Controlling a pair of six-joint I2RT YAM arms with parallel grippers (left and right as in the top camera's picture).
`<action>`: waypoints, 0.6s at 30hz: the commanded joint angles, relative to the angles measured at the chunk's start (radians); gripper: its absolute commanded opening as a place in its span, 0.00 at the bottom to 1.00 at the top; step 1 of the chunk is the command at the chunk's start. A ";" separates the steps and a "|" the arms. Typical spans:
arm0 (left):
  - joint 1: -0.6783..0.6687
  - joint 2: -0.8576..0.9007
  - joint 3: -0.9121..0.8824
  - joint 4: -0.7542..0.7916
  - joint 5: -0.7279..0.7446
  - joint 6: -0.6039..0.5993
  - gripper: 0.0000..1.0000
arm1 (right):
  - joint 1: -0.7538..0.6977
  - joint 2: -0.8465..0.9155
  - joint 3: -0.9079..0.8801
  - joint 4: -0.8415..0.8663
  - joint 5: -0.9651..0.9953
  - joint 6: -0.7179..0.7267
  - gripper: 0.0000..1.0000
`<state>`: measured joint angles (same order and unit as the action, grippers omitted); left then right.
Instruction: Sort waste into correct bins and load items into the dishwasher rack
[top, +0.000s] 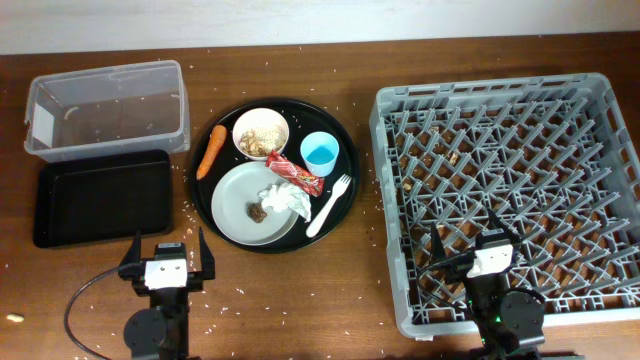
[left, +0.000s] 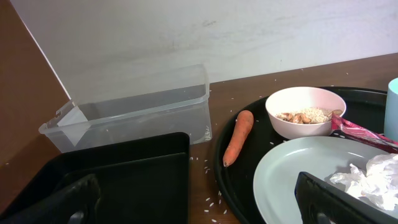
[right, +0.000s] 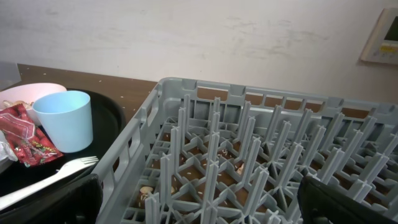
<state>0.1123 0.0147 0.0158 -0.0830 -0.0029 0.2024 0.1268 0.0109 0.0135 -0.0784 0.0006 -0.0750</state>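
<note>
Left gripper (top: 168, 248) sits at the near table edge, fingers spread wide, nothing between them; it is just in front of the black rectangular tray (top: 100, 200). Right gripper (top: 470, 238) is likewise open and empty, hanging over the near side of the rack (top: 500, 84). Judging from the layout, no step is done yet: every item is on the round tray (top: 205, 195) between the bins and the rack. The carrot (top: 210, 150) lies at its left edge, closest to the clear tub (top: 105, 72). The bowl (left: 305, 127) holds the rice scraps, and the blue cup (top: 321, 153) stands upright to its right. The plate (top: 235, 200) carries the napkin (top: 285, 198) and the brown chunk (top: 257, 211). The red wrapper (top: 294, 174) lies across its far rim and the fork (top: 330, 203) lies just beside it on the rack side. Loose rice is scattered on the table. Likely first move: left arm reaches forward and right, comes down on the carrot along its short axis, and carries it to a bin. Can't tell from here which bin takes what. The right arm probably takes the cup or fork, but the plate and bowl need clearing first.
</note>
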 joint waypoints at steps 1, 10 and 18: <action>0.002 -0.008 -0.007 0.000 0.015 0.016 0.99 | -0.003 -0.007 -0.008 -0.002 0.008 0.005 0.99; 0.002 -0.008 -0.007 0.000 -0.011 0.016 0.99 | -0.003 -0.007 -0.008 0.006 0.066 0.005 0.99; 0.002 -0.008 -0.007 0.011 -0.006 0.015 0.99 | -0.003 -0.007 -0.008 0.004 0.015 0.005 0.99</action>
<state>0.1123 0.0147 0.0158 -0.0830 -0.0074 0.2024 0.1268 0.0109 0.0135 -0.0757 0.0250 -0.0753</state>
